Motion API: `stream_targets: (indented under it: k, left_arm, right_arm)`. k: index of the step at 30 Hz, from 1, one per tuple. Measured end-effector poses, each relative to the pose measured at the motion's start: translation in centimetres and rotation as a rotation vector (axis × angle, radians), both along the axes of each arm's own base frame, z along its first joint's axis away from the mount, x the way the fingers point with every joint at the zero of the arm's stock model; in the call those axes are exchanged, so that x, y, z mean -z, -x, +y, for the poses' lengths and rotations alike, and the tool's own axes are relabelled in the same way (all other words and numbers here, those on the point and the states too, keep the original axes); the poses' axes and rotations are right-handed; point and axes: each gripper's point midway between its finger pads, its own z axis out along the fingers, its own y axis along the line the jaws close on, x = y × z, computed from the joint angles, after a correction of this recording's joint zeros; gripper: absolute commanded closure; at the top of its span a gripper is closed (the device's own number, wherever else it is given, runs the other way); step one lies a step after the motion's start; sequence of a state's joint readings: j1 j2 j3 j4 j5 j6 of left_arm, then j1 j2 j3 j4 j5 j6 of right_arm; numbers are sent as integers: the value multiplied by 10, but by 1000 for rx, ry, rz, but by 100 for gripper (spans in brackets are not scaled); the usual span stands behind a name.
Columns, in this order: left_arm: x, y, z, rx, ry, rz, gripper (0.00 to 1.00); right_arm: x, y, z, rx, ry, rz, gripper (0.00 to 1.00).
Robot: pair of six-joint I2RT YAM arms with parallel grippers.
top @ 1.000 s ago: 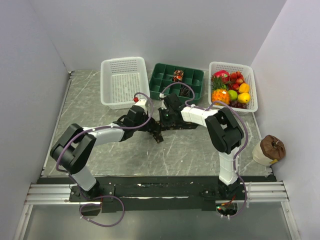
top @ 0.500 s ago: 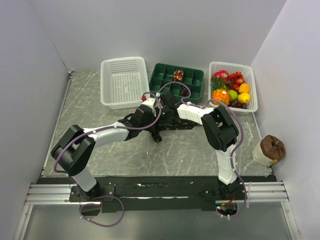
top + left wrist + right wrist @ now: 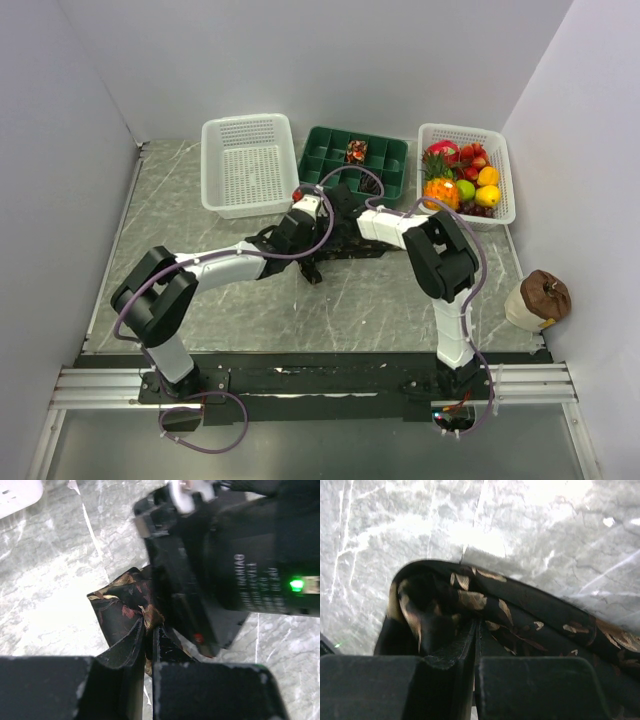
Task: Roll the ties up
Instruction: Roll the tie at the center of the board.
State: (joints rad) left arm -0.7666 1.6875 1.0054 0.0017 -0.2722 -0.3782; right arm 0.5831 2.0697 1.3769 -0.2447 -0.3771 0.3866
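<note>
The top camera overlooks the whole table from behind; both wrist cameras closely share the tie.

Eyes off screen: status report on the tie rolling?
Left tool shut on the tie. Right tool shut on it too. Tie bunched, not yet coiled. Tools crowded together, nothing else in the way.

From above, the left gripper and right gripper cover most of the tie. In the right wrist view it runs off the right edge; in the left wrist view the right gripper hides its far side. We cannot make out the tiny coil in the green tray.
</note>
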Motion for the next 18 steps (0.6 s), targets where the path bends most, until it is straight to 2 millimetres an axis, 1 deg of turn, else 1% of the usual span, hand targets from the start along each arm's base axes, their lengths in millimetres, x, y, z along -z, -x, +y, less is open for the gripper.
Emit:
stream_targets:
  k: [5,7,10,15,18]
  left_arm:
    - [1,-1,4,-14,-24,-8,97]
    - [2,-2,6,-13,-39,-11,99]
    - [3,-4,6,-14,-50,-15,99]
    - [2,-5,9,-15,-72,-22,99]
    - [-1,-8,8,-16,-88,-29,99]
  right_arm:
    - [-3,5,-7,-3,-14,12,91]
    - [-6,6,-10,-2,-11,14,90]
    - [-16,4,-16,2,-12,4,89]
    - [-37,-6,-29,30,-29,-37,89]
    - [-44,-6,-37,43,-32,-52,89]
